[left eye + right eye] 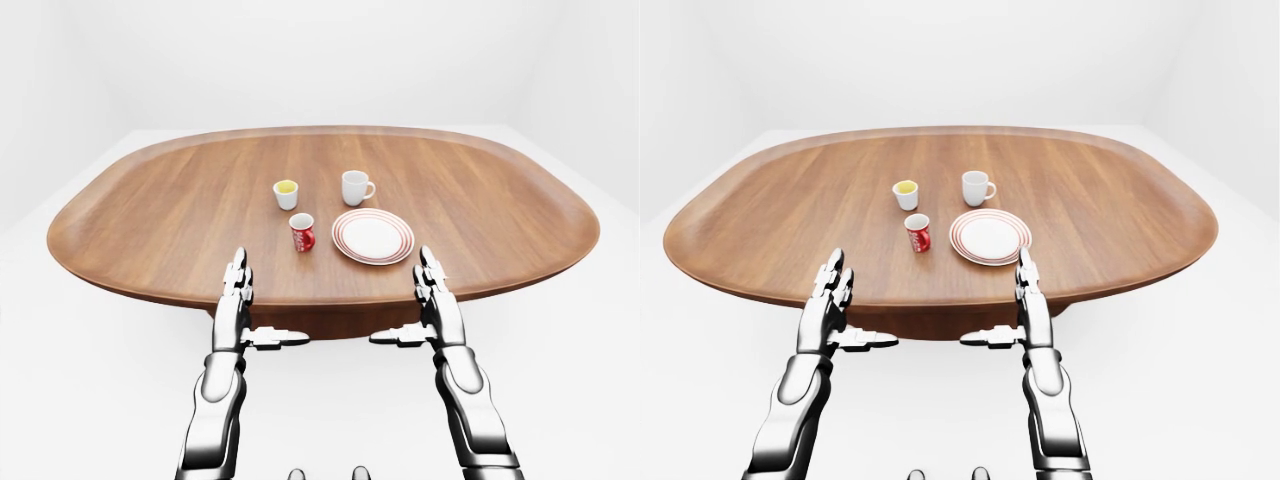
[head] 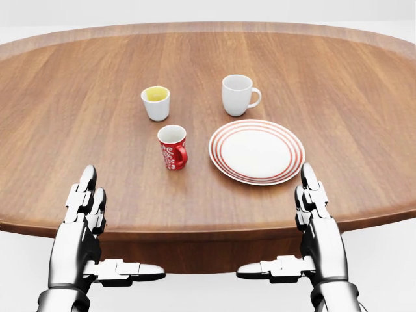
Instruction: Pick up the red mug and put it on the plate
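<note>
Bright, even, diffuse light; faint soft shadows; sharp renders; no glare, blur.
</note>
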Tool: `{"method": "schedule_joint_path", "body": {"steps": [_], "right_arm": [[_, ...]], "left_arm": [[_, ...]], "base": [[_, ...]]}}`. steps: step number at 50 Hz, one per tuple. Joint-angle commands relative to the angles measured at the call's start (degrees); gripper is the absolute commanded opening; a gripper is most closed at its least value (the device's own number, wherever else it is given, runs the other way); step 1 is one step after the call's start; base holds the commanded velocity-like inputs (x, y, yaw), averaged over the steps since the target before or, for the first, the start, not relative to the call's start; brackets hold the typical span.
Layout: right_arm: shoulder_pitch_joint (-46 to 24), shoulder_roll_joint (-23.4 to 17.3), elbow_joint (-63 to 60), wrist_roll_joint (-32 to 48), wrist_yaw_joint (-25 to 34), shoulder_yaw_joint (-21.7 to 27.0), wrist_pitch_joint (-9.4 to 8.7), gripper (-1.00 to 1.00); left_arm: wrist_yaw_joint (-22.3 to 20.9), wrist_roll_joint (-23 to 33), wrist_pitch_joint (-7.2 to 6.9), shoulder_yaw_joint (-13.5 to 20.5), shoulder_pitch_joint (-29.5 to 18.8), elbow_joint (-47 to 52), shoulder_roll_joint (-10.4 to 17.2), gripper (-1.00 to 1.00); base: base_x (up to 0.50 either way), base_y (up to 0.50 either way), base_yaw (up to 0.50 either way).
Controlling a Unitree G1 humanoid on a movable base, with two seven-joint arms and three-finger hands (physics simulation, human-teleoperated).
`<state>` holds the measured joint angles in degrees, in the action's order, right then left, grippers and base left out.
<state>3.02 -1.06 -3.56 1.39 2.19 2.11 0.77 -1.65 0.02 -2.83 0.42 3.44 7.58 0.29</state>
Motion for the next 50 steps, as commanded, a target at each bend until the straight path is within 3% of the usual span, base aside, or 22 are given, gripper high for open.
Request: {"method": "schedule_joint_path", "body": {"steps": [1, 8, 10, 14, 18, 20, 36, 50], "right_arm": [[0.2, 0.1, -0.5, 0.3, 0.1, -0.2, -0.12, 1.00], [0.2, 0.1, -0.4, 0.3, 0.3, -0.3, -0.24, 1.00], [0.0, 0.2, -0.4, -1.1, 0.8, 0.1, 0.55, 1.00], [-1.6, -0.3, -0.4, -1.1, 0.7, 0.7, -1.80, 1.00], [-4.3, -0.8, 0.3, -2.0, 0.8, 1.4, -3.88, 1.00], [-6.4, -1.2, 0.2, -1.6, 0.4, 1.5, -5.77, 1.00], [-22.2, -5.2, 4.1, -0.5, 1.0, 3.4, -5.77, 1.00], [-25.9, -6.7, 7.2, 0.3, 1.9, 3.7, -5.77, 1.00]], "left_arm": [[0.0, 0.0, 0.03, 0.1, -0.2, -0.3, 0.0, 1.00], [0.0, -0.1, 0.29, 0.1, -0.4, -1.0, 0.0, 1.00], [0.1, -0.2, 0.50, 0.2, -1.1, -2.2, 0.0, 1.00], [-0.4, -0.9, -2.16, 1.2, -3.8, -2.7, 0.7, 1.00], [-0.9, -2.3, -2.17, 2.9, -6.7, -2.2, 1.7, 1.00], [-0.5, -2.2, -2.17, 3.4, -8.7, -0.8, 2.1, 1.00], [1.2, -3.4, -2.17, 4.6, -22.0, -5.2, 4.5, 1.00], [2.6, -4.3, -2.17, 5.6, -26.4, -9.2, 6.1, 1.00]], "base": [[0.00, 0.21, 0.00], [0.00, 0.21, 0.00], [0.00, 0.10, 0.00], [0.00, 0.00, 0.00], [0.00, 0.00, 0.00], [0.00, 0.00, 0.00], [0.00, 0.00, 0.00], [0.00, 0.00, 0.00]]}}
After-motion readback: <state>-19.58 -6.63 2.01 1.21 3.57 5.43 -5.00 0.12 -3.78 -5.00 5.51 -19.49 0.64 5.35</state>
